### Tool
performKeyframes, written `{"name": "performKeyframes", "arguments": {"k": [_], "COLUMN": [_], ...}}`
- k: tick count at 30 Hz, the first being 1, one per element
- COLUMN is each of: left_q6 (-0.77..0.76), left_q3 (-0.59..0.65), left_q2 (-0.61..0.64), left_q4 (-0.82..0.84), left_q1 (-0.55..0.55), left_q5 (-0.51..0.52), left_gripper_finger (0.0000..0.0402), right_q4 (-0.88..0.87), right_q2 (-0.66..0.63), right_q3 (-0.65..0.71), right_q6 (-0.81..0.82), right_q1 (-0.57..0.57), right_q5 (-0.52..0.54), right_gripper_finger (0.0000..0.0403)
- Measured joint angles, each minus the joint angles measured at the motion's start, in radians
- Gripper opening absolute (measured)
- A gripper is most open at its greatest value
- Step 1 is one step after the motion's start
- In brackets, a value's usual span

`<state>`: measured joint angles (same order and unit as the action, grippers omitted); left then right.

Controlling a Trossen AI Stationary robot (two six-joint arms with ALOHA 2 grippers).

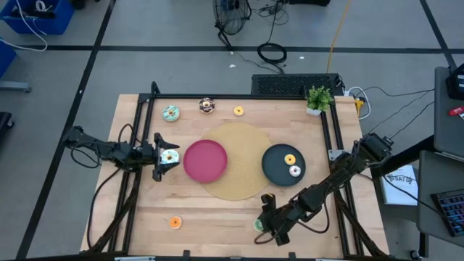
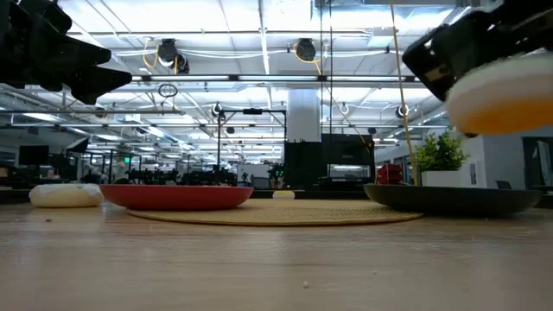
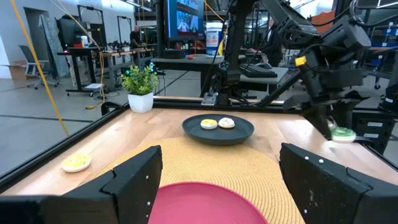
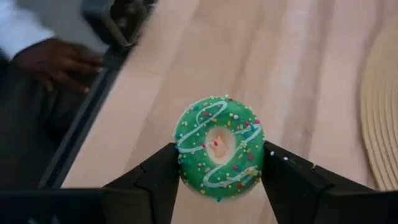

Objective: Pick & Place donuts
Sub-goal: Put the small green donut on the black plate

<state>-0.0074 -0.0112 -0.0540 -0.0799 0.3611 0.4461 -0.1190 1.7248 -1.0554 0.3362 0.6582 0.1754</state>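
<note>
My right gripper [image 4: 219, 163] is shut on a green donut [image 4: 219, 146] with white drizzle and sprinkles, near the table's near edge [image 1: 264, 223]. In the low view the donut [image 2: 505, 102] hangs well above the tabletop. My left gripper [image 1: 162, 156] is open and raised over a teal-and-white donut [image 1: 171, 156] lying flat on the table just left of the pink plate [image 1: 205, 160]. A yellow donut [image 1: 290, 159] and a white donut [image 1: 295, 171] lie on the black plate [image 1: 272, 167]. Teal [image 1: 171, 113], chocolate [image 1: 207, 106], yellow [image 1: 238, 111] and orange [image 1: 175, 222] donuts lie on the wood. My right gripper pinches the green donut between its two fingers [image 4: 158, 180], which sit on opposite sides of the outer rim [image 4: 184, 158]. The fingers come from above, slanting down. The donut is lifted clear of the table, icing side toward the wrist camera.
Both plates sit partly on a round woven mat [image 1: 239, 138] at the table's middle. A potted plant [image 1: 319, 98] stands at the far right corner. Black frame rails [image 1: 330, 130] run along the table's sides. A person's hand [image 4: 56, 62] shows beyond the near edge.
</note>
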Motion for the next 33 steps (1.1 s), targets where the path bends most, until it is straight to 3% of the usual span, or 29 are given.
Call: {"name": "performKeyframes", "arguments": {"k": [9,14,33], "left_q6": [0.000,0.000,0.000], "left_q3": [0.000,0.000,0.000], "left_q2": [0.000,0.000,0.000], "left_q4": [0.000,0.000,0.000], "left_q1": [0.000,0.000,0.000], "left_q5": [0.000,0.000,0.000], "left_gripper_finger": [0.0319,0.0319,0.0319], "right_q4": [-0.078,-0.145,-0.528], "right_q2": [0.000,0.000,-0.025], "right_q3": [0.000,0.000,0.001], "right_q6": [0.192,0.303,0.419], "right_q1": [-0.029,-0.060,-0.118], "right_q5": [0.138,0.139,0.084], "right_gripper_finger": [0.0196,0.0196,0.0196]}}
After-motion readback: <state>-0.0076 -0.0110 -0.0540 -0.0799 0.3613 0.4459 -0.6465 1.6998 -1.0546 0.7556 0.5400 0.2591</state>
